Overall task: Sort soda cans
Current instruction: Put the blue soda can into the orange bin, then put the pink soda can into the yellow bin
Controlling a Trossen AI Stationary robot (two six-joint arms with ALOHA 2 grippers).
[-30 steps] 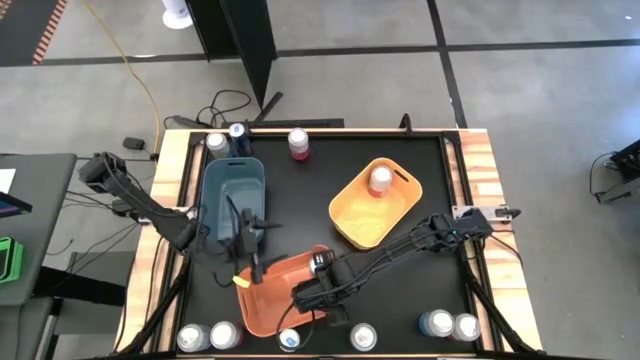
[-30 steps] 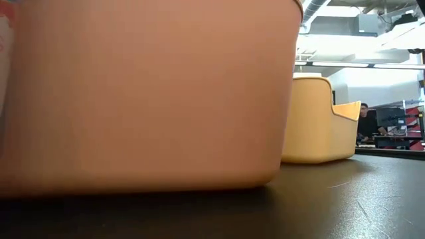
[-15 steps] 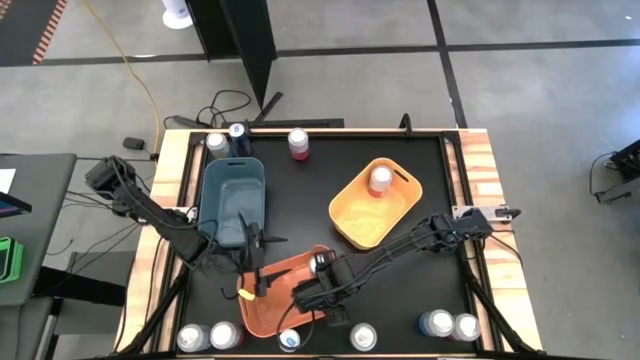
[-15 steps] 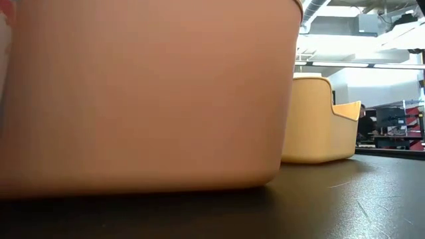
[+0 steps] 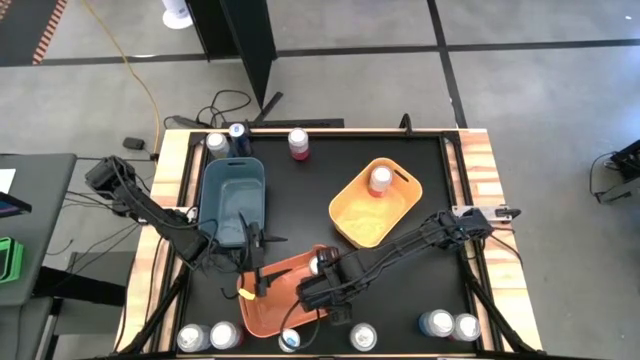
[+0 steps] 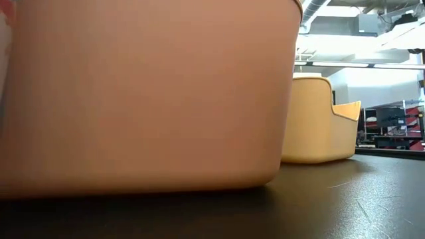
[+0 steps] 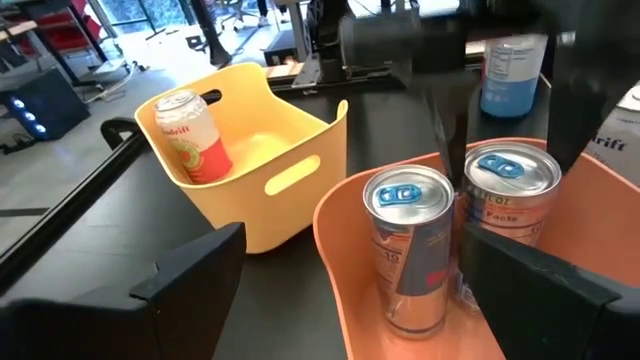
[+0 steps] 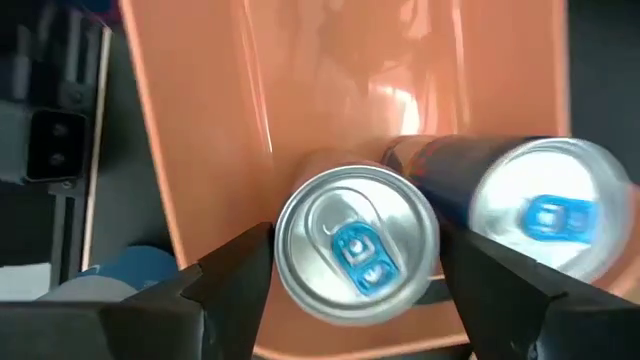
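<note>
The right gripper (image 8: 350, 290) hangs over the orange bin (image 5: 270, 300), fingers closed on either side of a silver can (image 8: 356, 243) standing upright inside, pinching it. A second can (image 8: 545, 217) stands just beside it in the same bin. The left gripper (image 5: 255, 262) waits wide open at the bin's edge, holding nothing. A pink can (image 5: 380, 180) sits in the yellow bin (image 5: 352, 220). Low down, the orange wall blocks nearly everything.

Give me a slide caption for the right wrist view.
Right gripper with jaws closed on an upright soda can in the orange bin, beside a second can.
</note>
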